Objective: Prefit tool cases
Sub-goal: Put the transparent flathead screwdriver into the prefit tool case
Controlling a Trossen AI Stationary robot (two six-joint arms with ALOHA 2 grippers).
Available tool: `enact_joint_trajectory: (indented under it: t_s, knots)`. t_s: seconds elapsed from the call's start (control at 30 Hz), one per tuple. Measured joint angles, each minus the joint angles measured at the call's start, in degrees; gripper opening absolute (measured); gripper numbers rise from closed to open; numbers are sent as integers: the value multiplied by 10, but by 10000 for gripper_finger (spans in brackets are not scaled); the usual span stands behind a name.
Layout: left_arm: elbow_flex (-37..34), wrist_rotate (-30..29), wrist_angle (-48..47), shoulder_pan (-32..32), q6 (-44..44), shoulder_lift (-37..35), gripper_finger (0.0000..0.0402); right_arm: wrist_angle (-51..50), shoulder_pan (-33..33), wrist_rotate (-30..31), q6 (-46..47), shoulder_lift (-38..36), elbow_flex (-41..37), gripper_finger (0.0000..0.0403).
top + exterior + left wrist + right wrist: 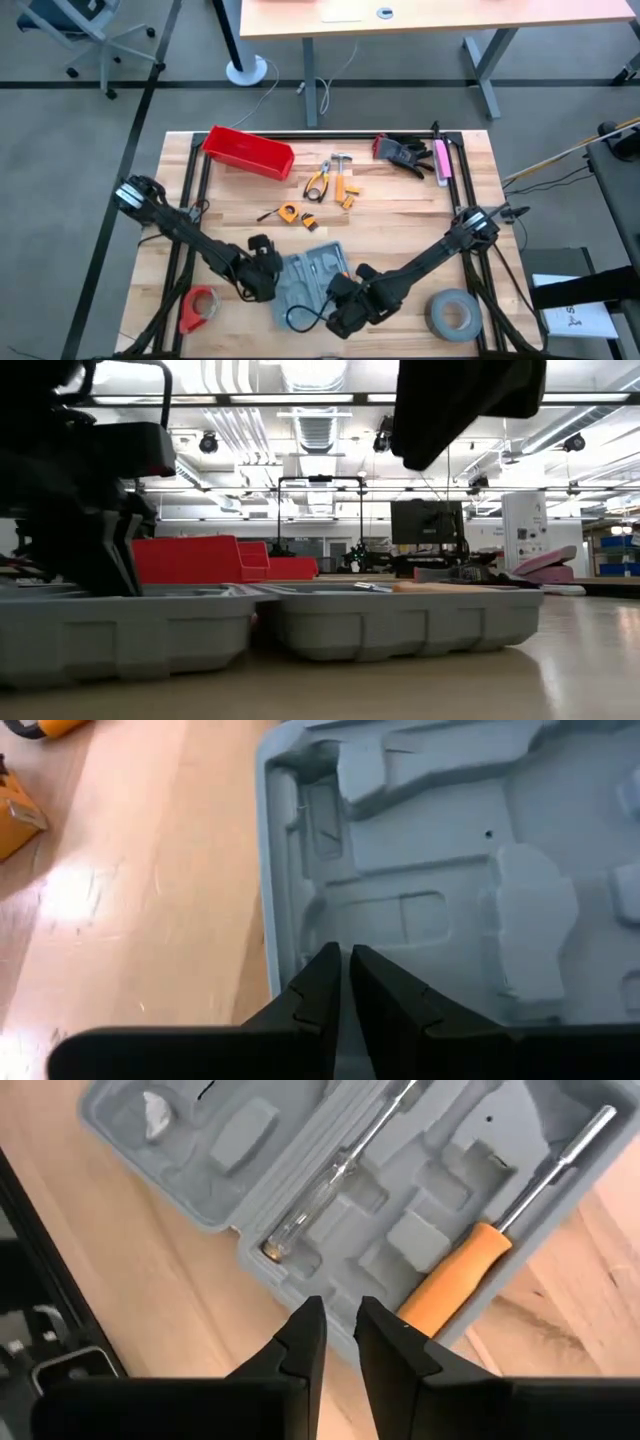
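Counter [400, 205]: wooden top carrying everything, both arms reaching in from its left and right sides.
Tool case [312, 275]: lies open and flat at the near middle of the counter, between the two hands; grey moulded recesses face up.
Red bin [248, 152]: far left of the counter, well apart from the case.
Grey tape roll [454, 314]: near right corner, beside the right arm.
Red tape roll [199, 306]: near left corner, beside the left arm.
Gloves [403, 152]: dark pair at the far right, next to a pink tool [441, 160].
Loose tools [333, 180]: pliers, a small hammer and orange pieces scattered mid-counter beyond the case.
Left hand [343, 982]: clenched, fingers pressed together and empty, over the case's left edge.
Right hand [340, 1342]: fingers narrowly apart with nothing between them, at the case's near edge.
Orange-handled screwdriver [455, 1275]: seated in a recess just ahead of the right hand.
Clear-handled tester screwdriver [320, 1195]: lies in the neighbouring recess.
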Motion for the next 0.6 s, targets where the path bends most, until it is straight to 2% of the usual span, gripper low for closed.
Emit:
enact_joint_trajectory:
  t_s: [0.17, 0.3, 0.6]
  knots:
    - [-64, 23, 92, 27, 33, -39, 37, -1, 1, 14, 56, -1, 0, 39]
    - [-104, 45, 152, 46, 59, -66, 37, 9, 1, 23, 60, 1, 0, 44]
    - [-112, 74, 158, 56, 83, -119, 37, 14, -3, 47, 81, 1, 0, 38]
